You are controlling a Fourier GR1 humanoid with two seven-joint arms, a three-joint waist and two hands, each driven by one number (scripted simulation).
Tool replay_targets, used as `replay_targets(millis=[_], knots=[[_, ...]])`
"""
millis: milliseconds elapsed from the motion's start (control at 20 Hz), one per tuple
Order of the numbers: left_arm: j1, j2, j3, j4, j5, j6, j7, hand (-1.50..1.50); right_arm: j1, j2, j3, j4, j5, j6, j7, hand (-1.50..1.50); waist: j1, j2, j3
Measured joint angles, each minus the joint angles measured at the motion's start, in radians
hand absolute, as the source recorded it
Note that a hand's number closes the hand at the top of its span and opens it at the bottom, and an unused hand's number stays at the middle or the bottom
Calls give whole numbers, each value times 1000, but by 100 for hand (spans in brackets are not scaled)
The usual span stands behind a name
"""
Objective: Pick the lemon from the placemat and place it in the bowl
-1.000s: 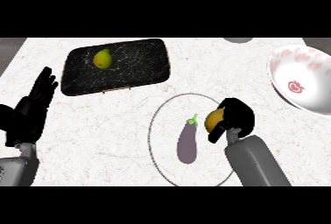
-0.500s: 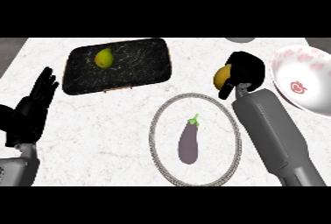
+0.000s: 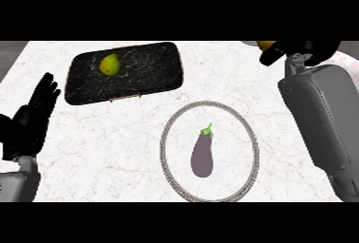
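The yellow-green pear (image 3: pixel 109 64) lies on the dark marbled rectangular tray (image 3: pixel 140 71), in the tray's far-left part, with no hand near it. The tray sits at the far left of the white marble desk (image 3: pixel 105 142).

The black right hand (image 3: pixel 298 48) is at the view's top right corner, well apart from the tray. Its fingers are curled round a small yellow fruit (image 3: pixel 265 45), and only a sliver of that fruit shows at the hand's left side. What kind of fruit it is cannot be told from so little. The grey forearm runs down the right edge of the view and hides what lies beneath it. A strip of pale, pink-speckled surface (image 3: pixel 348 57) shows just past the wrist.

Near the desk's middle lies a round placemat with a grey braided rim (image 3: pixel 165 142). On it is a purple eggplant with a green stem (image 3: pixel 203 154), stem pointing away from the robot.

The black left hand (image 3: pixel 32 118) rests at the view's left edge – fingers straight and together, pointing up, touching nothing
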Motion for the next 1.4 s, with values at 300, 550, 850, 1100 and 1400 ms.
replay_targets(millis=[300, 550, 850, 1100, 1400], knots=[[12, -23, -2, -10, -23, 3, -10, 0, 12, -68, -99, -48, -20, 1, -22, 150, 0, 2, 0], [-2, -16, 15, -10, -25, -15, 2, 0, 70, -107, -187, -14, -79, -64, -123, 150, 2, 4, 0], [1, -38, 14, 22, -41, -20, -31, 0, 79, -183, -307, 169, -159, -171, -314, 150, 9, 8, 1], [-27, -41, 21, 30, -46, -24, -20, 0, 60, -228, -375, 392, -195, -287, -492, 150, 17, 11, 1], [-8, -52, 13, -10, -55, -27, -13, 0, 38, -294, -408, 633, -185, -318, -578, 150, 28, 15, 1]])
